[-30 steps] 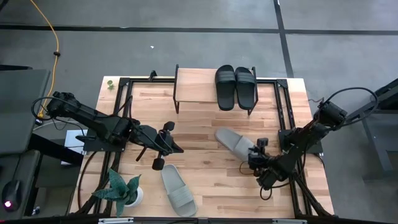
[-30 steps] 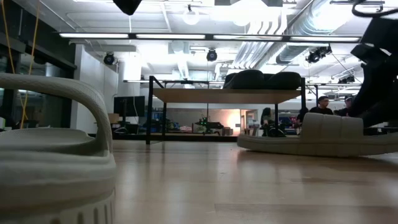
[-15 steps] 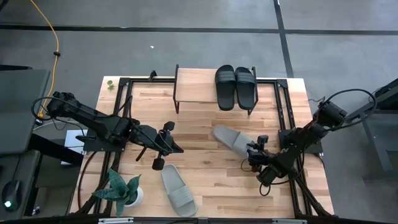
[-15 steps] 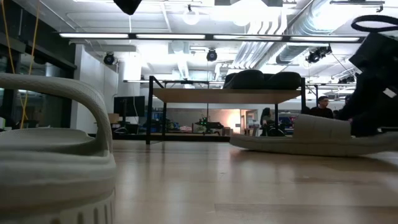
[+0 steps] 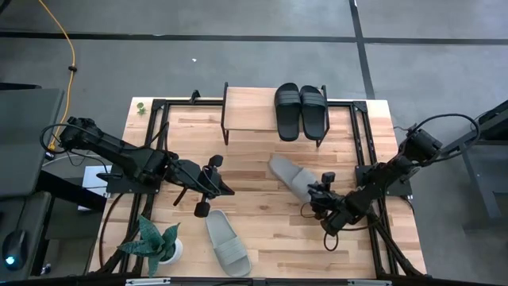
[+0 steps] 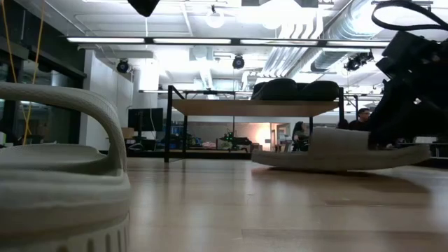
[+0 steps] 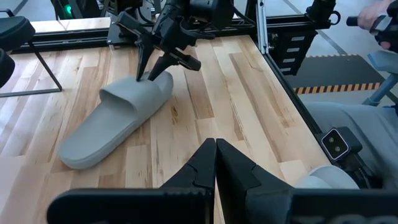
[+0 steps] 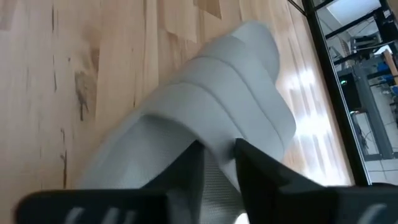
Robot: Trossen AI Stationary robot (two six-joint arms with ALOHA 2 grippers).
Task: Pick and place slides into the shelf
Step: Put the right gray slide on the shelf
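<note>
A light grey slide (image 5: 287, 175) lies mid-table, right of centre, with my right gripper (image 5: 313, 193) shut on its strap end. It also shows in the low view (image 6: 336, 150). The second grey slide (image 5: 228, 243) lies flat near the front edge. A black pair (image 5: 302, 111) stands side by side on the right half of the shelf (image 5: 250, 107) at the far edge. My left gripper (image 5: 222, 189) hovers shut and empty left of centre, above the table. My right gripper holds the grey slide by the edge of its wide strap (image 7: 155, 84), at the end nearest that arm. One finger (image 8: 186, 171) looks to reach under the strap, the other (image 8: 261, 168) lies over it. The fingers slant down from the table's right. The slide's far end (image 6: 269, 161) rests on the table.
A small potted plant (image 5: 159, 242) stands at the near left corner. The shelf's left half is bare wood. Black frame rails (image 5: 361, 135) run along the table's sides. Bare tabletop lies between the two grey slides.
My right gripper has gone toward the table's left edge and slightly toward the far edge, tipping as it went. The grey slide has slid with it along the table toward the far left. My left arm has kept still.
</note>
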